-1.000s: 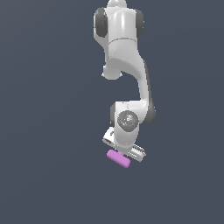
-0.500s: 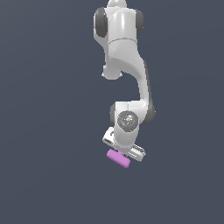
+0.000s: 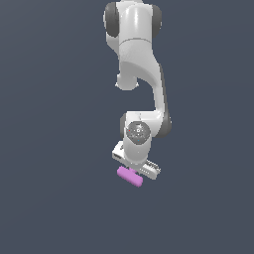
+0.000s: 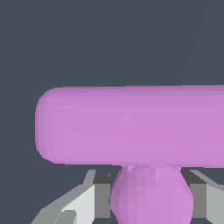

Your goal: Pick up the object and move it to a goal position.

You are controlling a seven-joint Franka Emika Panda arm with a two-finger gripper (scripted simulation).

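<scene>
In my wrist view, my tool (image 4: 151,199) has its fingers (image 4: 94,197) pressed against either side of the object's (image 4: 131,124) stem, so I am gripping the pink-purple piece, whose far bar lies crosswise to my fingers and fills most of the frame. From the exterior view, the object (image 3: 130,176) hangs just under my tool (image 3: 135,168) at the end of my arm (image 3: 141,84), its long axis tilted, dropping toward the exterior view's right, against a plain dark grey backdrop.
</scene>
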